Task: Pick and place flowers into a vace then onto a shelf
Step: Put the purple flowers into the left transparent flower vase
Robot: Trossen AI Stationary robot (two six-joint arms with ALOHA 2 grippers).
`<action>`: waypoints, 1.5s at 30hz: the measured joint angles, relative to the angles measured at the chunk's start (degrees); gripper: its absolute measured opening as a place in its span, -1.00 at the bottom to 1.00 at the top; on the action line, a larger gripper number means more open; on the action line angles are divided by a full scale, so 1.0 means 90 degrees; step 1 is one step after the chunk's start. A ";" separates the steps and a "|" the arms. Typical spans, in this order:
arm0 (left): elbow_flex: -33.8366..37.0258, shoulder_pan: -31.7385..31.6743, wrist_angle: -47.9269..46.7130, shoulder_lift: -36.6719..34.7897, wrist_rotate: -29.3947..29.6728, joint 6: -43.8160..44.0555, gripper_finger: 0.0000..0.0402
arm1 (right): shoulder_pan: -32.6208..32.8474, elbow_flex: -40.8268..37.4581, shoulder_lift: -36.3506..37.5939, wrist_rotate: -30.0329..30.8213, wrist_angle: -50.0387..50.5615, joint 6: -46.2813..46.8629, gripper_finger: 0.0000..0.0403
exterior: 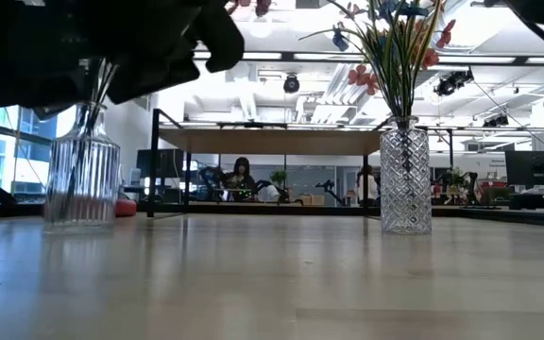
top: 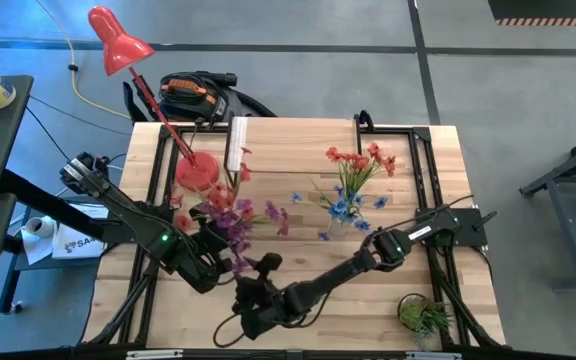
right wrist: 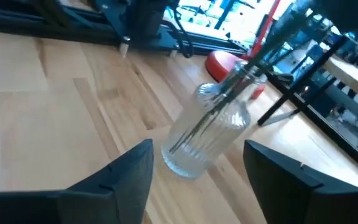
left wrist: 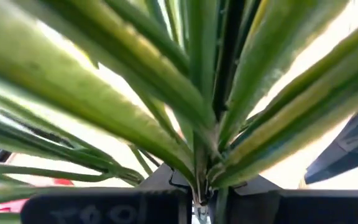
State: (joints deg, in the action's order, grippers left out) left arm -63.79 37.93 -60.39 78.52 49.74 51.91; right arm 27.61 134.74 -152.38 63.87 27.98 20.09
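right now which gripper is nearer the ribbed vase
Left. The left gripper is shut on the flowers whose stems stand in the ribbed vase, right above it. The right gripper is open, a short way off, facing it.

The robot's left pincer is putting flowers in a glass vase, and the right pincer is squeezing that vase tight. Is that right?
Not quite. The right pincer is not squeezing the ribbed vase: the right wrist view shows its fingers open, with the vase ahead of them untouched. The rest holds: the left pincer grips the flowers, their stems in that vase.
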 joint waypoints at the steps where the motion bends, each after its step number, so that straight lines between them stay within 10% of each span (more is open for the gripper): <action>1: 0.0000 0.0000 0.0022 0.0000 -0.0020 0.0047 -0.71 | 0.0010 0.0000 0.0008 0.0029 0.0058 0.0206 0.23; 21: 0.0605 0.0178 0.1265 -0.0002 0.0263 0.0296 -0.71 | 0.0330 0.0024 0.0109 0.0985 0.0239 0.0297 0.39; 45: 0.0822 0.0245 0.1584 -0.0004 0.0488 0.0594 -0.71 | 0.0394 0.0027 0.0109 0.0362 0.0296 0.0889 0.39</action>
State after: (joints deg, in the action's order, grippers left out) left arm -56.39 40.14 -46.13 78.49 54.14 57.26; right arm 31.16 134.98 -151.39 67.12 30.64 28.10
